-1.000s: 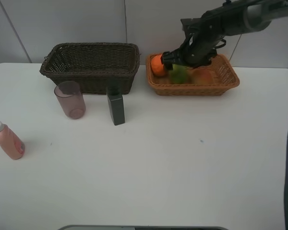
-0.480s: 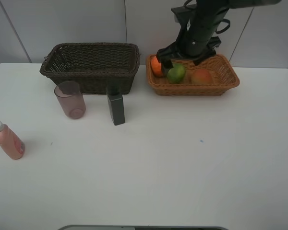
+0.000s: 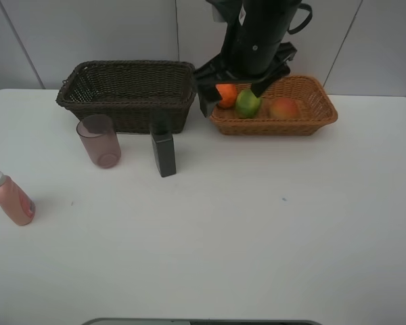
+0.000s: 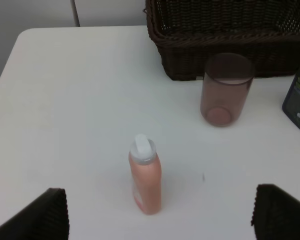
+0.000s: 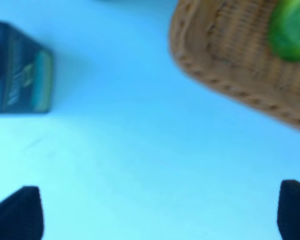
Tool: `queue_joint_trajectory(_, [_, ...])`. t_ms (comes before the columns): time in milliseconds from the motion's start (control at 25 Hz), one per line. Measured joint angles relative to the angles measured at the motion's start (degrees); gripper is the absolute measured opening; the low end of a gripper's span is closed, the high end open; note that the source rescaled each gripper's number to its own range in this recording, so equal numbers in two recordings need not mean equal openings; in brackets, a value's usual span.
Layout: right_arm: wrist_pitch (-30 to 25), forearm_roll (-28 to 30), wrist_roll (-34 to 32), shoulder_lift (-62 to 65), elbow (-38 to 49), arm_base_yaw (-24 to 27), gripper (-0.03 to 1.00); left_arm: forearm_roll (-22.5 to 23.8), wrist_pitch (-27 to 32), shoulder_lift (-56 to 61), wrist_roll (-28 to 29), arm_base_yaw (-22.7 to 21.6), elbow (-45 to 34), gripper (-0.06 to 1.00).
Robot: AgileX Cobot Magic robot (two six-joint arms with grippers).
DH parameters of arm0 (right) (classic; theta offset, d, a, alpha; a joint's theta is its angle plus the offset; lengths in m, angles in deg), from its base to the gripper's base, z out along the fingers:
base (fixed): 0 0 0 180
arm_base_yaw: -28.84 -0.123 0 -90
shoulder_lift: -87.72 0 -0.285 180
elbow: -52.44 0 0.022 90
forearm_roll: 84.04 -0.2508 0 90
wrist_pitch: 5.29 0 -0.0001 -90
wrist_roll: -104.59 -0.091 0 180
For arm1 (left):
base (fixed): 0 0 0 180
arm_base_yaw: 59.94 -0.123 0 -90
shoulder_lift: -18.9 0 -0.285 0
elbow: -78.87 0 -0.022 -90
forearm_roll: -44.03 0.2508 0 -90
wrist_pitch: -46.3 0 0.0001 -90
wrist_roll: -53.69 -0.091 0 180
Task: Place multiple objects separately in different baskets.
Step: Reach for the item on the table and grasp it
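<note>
Tan basket (image 3: 304,124), right claw (image 5: 155,215) wide open, empty

Dark-brown basket (image 3: 125,91) showing rough woven wicker; light tan basket (image 3: 304,123) showing same weave. Mauve tumbler (image 3: 99,140) looking smooth, translucent, plastic-like. Pink bottle (image 4: 145,182) appearing smooth, satin plastic; white cap (image 4: 141,148) looking matt. Dark green bottle (image 3: 164,154) looking smooth, dull. Green fruit (image 3: 247,103) catching slight sheen. Table (image 3: 257,237) looking white, smooth, matt.
</note>
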Motion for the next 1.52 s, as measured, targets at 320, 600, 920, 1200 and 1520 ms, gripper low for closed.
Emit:
queue_joint_trajectory(320, [0.0, -2.9, -0.9, 11.1, 12.3, -0.9, 0.96, 0.0, 0.0, 0.0, 0.0, 0.0, 0.0, 0.94])
queue_joint_trajectory(600, [1.2, -2.8, -2.2, 29.4, 27.6, 8.0, 0.96, 0.0, 0.0, 0.0, 0.0, 0.0, 0.0, 0.94])
queue_joint_trajectory(920, [-1.4, -2.6, -1.8, 52.7, 39.7, 24.4, 0.96, 0.0, 0.0, 0.0, 0.0, 0.0, 0.0, 0.94])
queue_joint_trajectory(1200, [-7.0, -2.1, -1.1, 74.2, 41.9, 29.9, 0.96, 0.0, 0.0, 0.0, 0.0, 0.0, 0.0, 0.94])
queue_joint_trajectory(1520, [-7.1, 0.5, 2.8, 91.3, 45.9, 29.9, 0.96, 0.0, 0.0, 0.0, 0.0, 0.0, 0.0, 0.94])
